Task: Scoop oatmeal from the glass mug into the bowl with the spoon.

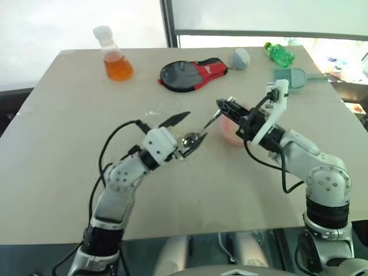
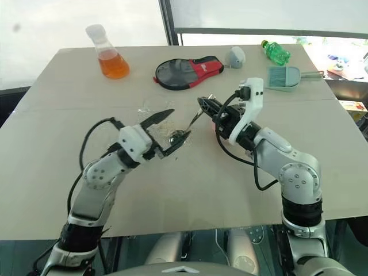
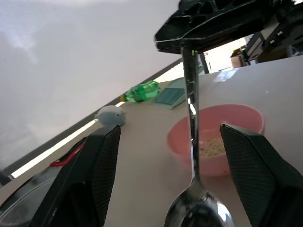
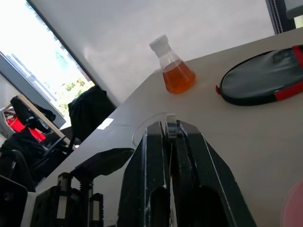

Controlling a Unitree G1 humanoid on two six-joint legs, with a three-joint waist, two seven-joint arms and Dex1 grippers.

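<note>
One spoon (image 2: 185,129) hangs over the middle of the table (image 1: 69,172), handle pinched in the right claw (image 2: 204,107), which is clamped shut on it; its small bowl end sits between the spread fingers of the left claw (image 1: 185,131). Left claw wide open, gripping nothing, spoon bowl just inside its gap. Pink bowl (image 3: 222,137) just behind the spoon, under the right claw, with a little heap of oatmeal (image 3: 210,147) in the bottom. Glass mug (image 1: 168,107) stands just beyond the left claw, near see-through, contents can't tell. Table is a pale beige board. Along its far side: flask (image 1: 117,56) with orange liquid at the left, black and red pouch (image 1: 192,73) mid, grey round object (image 1: 241,58), green bottle (image 1: 280,54) lying down, pale green scoop (image 1: 296,78) at the right. White wall and bright window strip behind the table; dark chairs off to the left in the right wrist view.
</note>
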